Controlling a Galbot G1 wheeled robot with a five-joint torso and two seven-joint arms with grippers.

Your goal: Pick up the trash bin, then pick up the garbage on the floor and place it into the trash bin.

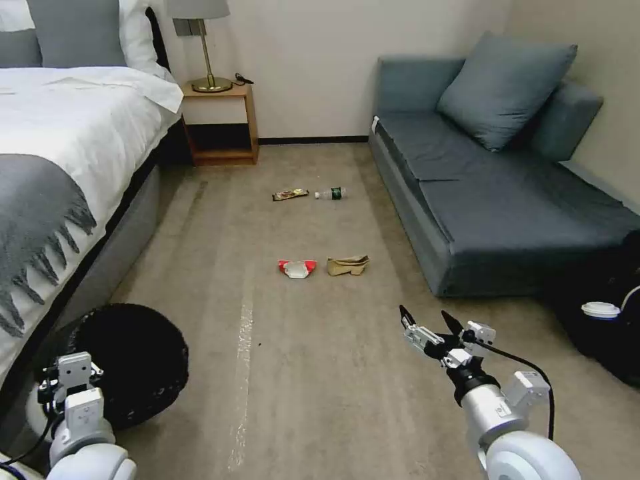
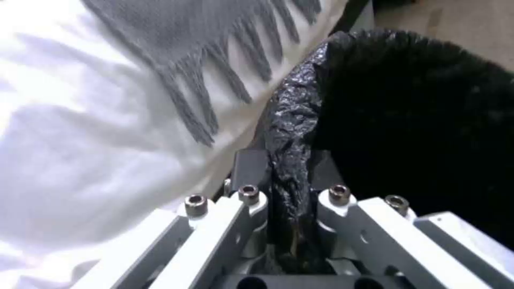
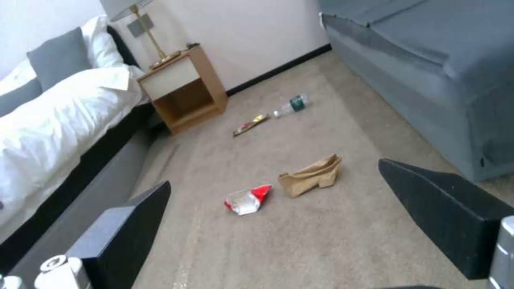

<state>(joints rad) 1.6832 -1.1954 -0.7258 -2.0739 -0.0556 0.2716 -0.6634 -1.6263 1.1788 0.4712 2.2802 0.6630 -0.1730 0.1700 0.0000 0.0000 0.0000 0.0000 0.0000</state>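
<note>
open carpet lane, walls of furniture

carpet [image 1: 320, 373] lies littered between the bed [image 1: 60, 173] on the left and the sofa [image 1: 480, 220] on the right; the nightstand [image 1: 220, 123] closes the far left corner, trash bin [image 1: 127, 363] crowds the bed's edge.

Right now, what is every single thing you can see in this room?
Bin: one, lined with a black bag, at the robot's left beside the bed.
Red-and-white packet: one, on the carpet in the middle of the floor.
Paper bag: one, brown, crumpled, just right of the packet.
Snack wrapper: one, gold-brown, farther off on the carpet.
Bottle: one, clear with a green label, lying right of the wrapper.
Bed: one, white with a grey fringed blanket, on the left.
Nightstand: one, wooden, by the far wall.
Lamp: one, brass stem, on the nightstand.
Sofa: one, blue-grey with a cushion, on the right.
Left gripper: shut on the bin's bagged rim.
Right gripper: open, above the carpet.
</note>
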